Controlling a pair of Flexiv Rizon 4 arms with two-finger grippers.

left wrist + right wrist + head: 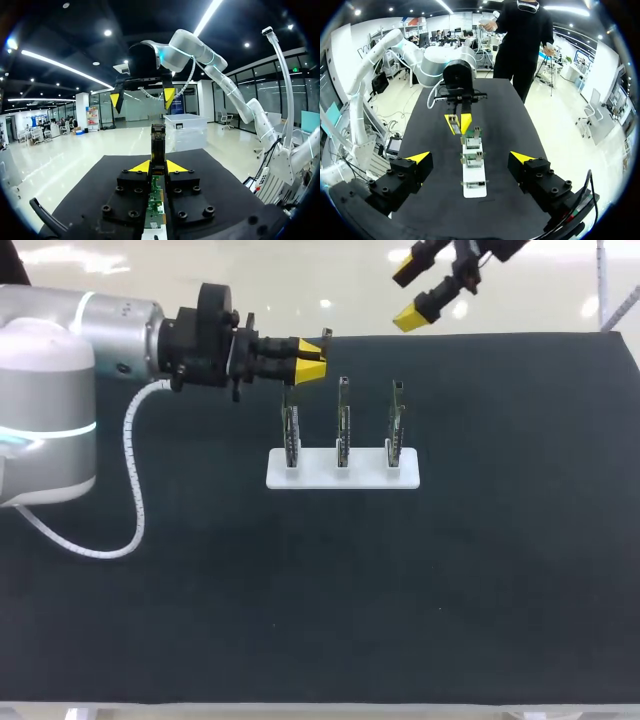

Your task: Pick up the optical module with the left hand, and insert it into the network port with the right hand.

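Black table [300,620], white rack [343,472]; left claw [311,358] gripping module [158,142].

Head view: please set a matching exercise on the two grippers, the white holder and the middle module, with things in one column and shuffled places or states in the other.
Things:
1. left gripper
2. right gripper
3. white holder
4. middle module

Places or states:
A. held up off the table, open
B. flat on the dark table, carrying three modules
C. held up off the table, gripping a small module
D. upright in the holder, no gripper at it

Pairs: 1-C, 2-A, 3-B, 4-D
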